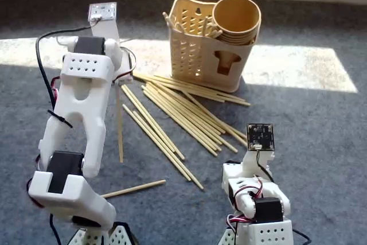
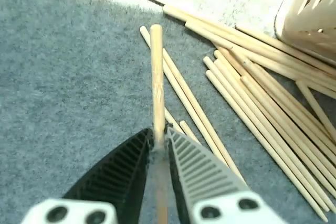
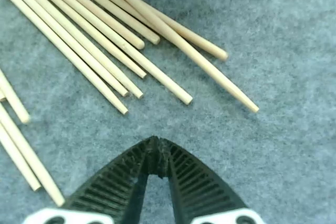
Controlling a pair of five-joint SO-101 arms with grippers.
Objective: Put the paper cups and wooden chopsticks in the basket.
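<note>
A cream slotted basket (image 1: 200, 55) stands at the back on the grey carpet, holding stacked paper cups (image 1: 236, 18) and a few chopsticks (image 1: 195, 26). Several wooden chopsticks (image 1: 183, 113) lie fanned out in front of it. My left gripper (image 2: 159, 134) is shut on one chopstick (image 2: 156, 72), which sticks out past the fingertips over the carpet, beside the pile (image 2: 252, 93). The same stick seems to be the upright one (image 1: 119, 124) by the left arm. My right gripper (image 3: 156, 148) is shut with nothing in it, just short of the chopstick ends (image 3: 126, 77).
One stray chopstick (image 1: 135, 189) lies near the left arm's base. The left arm (image 1: 86, 101) stretches over the carpet's left side. The right arm (image 1: 258, 199) is folded low at the front right. A sunlit strip (image 1: 298, 67) crosses the carpet behind the pile.
</note>
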